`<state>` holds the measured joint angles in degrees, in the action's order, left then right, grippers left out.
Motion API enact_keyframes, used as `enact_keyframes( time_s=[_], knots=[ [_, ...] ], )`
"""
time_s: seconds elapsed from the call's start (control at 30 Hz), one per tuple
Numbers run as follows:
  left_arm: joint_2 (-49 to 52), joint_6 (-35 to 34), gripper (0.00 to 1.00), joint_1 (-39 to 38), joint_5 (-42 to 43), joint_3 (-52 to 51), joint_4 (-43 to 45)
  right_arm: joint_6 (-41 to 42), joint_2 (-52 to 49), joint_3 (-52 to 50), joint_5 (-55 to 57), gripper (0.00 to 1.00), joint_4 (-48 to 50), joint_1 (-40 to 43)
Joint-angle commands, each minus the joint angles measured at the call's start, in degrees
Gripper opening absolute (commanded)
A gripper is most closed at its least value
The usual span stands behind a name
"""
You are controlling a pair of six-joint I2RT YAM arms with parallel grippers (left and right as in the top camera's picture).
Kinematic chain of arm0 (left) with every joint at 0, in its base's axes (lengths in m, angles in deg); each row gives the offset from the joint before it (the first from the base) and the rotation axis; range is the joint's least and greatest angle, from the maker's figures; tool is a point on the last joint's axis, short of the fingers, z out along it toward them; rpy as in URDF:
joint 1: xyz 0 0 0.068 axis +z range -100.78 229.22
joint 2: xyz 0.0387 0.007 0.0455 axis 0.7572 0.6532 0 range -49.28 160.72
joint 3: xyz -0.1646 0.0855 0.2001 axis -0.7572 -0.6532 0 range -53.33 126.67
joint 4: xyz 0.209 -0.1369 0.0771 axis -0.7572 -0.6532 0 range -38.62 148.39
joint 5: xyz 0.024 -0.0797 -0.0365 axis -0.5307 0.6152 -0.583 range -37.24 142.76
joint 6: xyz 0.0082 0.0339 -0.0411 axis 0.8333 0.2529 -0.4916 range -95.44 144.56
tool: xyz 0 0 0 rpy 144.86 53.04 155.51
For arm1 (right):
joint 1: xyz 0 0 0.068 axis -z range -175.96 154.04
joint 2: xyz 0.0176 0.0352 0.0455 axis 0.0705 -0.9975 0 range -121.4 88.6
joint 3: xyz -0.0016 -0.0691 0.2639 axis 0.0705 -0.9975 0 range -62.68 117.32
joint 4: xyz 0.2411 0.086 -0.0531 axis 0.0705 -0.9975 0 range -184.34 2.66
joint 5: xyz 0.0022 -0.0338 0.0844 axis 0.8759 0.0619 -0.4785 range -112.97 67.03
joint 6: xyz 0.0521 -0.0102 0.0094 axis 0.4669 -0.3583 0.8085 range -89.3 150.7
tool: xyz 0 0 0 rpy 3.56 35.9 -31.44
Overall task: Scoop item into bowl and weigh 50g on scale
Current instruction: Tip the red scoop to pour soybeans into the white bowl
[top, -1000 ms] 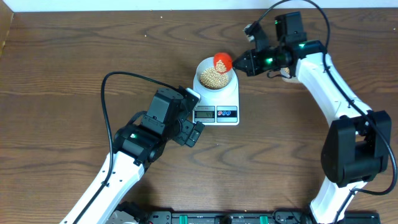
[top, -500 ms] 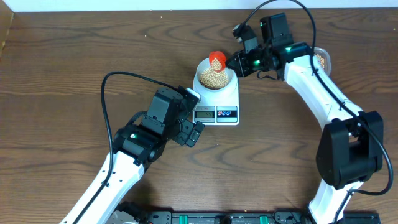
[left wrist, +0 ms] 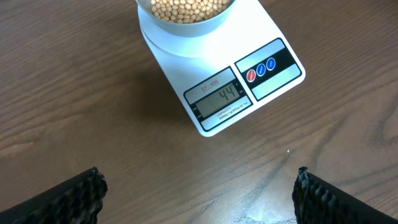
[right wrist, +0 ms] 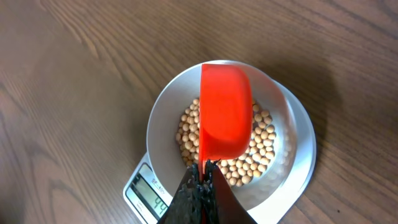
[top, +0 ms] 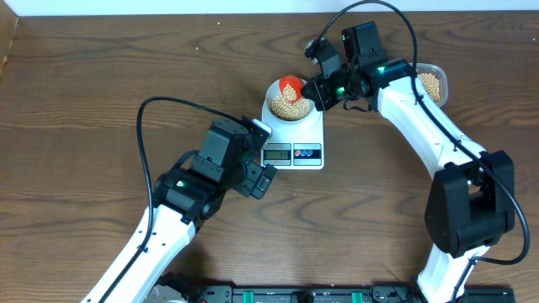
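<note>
The white scale (top: 296, 139) stands mid-table with the pale bowl (top: 274, 90) on it, holding tan beans (top: 286, 106). Its display (left wrist: 222, 99) reads 44 in the left wrist view. My right gripper (top: 315, 91) is shut on the handle of a red scoop (top: 291, 87), which is tilted over the bowl; the right wrist view shows the scoop (right wrist: 226, 116) above the beans (right wrist: 260, 149) and the bowl's rim (right wrist: 157, 124). My left gripper (top: 263, 175) is open and empty just left of the scale's front, over bare table (left wrist: 199, 205).
A clear plastic tub (top: 433, 82) with more beans sits at the back right, behind the right arm. The right arm's black cable loops over the table's back edge. The left arm reaches in from the front left.
The right gripper has moved left and carried the red scoop from the bowl's right rim to over the bowl, tilting it. The left arm has not moved.
</note>
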<state>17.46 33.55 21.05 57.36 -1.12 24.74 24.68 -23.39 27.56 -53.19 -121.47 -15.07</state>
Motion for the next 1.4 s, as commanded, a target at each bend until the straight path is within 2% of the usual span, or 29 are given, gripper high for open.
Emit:
enact_keyframes(
  time_s=[0.0, 0.5, 0.97, 1.37],
  knots=[
    [-0.5, -0.3, 0.98, 0.2, 0.5, 1.7, -0.1, -3.1, 2.1, 0.9, 0.3, 0.01, -0.2, -0.5],
    [-0.5, -0.3, 0.98, 0.2, 0.5, 1.6, -0.1, -15.5, 2.1, 0.9, 0.3, 0.01, -0.6, -0.5],
    [-0.5, -0.3, 0.98, 0.2, 0.5, 1.7, -0.1, -17.7, 2.1, 0.9, 0.3, 0.01, -0.5, -0.5],
    [-0.5, -0.3, 0.98, 0.2, 0.5, 1.6, -0.1, -23.5, 2.1, 0.9, 0.3, 0.01, -0.9, -1.0]
  ],
)
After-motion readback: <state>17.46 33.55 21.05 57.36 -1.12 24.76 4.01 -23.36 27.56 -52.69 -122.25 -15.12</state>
